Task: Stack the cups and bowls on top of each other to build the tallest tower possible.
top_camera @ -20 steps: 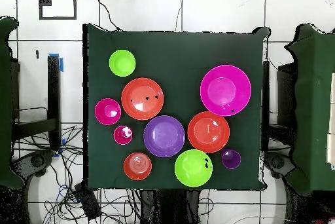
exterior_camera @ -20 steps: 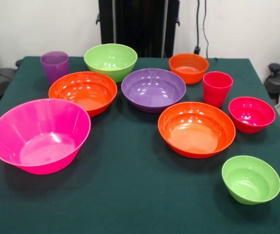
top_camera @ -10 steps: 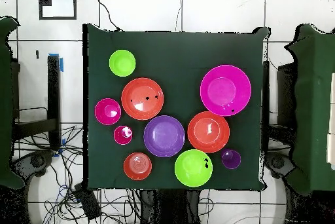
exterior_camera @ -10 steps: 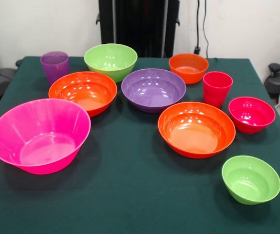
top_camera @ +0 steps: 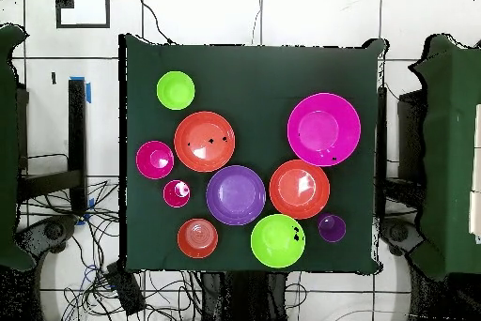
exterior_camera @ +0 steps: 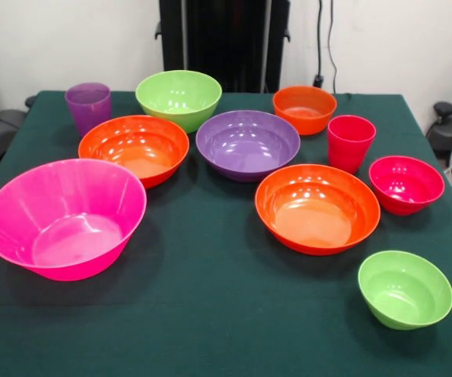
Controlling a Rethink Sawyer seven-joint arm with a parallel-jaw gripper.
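Across the green counter (exterior_camera: 210, 314) you have all ten pieces standing apart and upright, none nested in another, so no tower is built yet. The jaws show in neither view, so you cannot tell whether they are spread or pressed together, and nothing can be placed relative to them; take positions from the pieces themselves. In the front view the wide hot pink bowl (exterior_camera: 64, 220) sits nearest the camera on the left, tilted slightly. Behind it is the first orange bowl (exterior_camera: 134, 148), with the purple cup (exterior_camera: 88, 106) at the far left corner and the large lime green bowl (exterior_camera: 178, 98) just beside that cup. The purple bowl (exterior_camera: 248, 144) sits mid-counter, close to the first orange bowl's rim. The small orange bowl (exterior_camera: 304, 108) stands at the far edge, the red-pink cup (exterior_camera: 350, 143) near it, and the red-pink bowl (exterior_camera: 406, 184) just beside the cup. The second orange bowl (exterior_camera: 317, 208) lies in front of the purple bowl, and the small lime green bowl (exterior_camera: 405, 289) sits alone at the near right corner. Against the frames from half a second and a second ago you will find no difference: every bowl and cup holds the same spot in both views, and the arm has not come into the picture.
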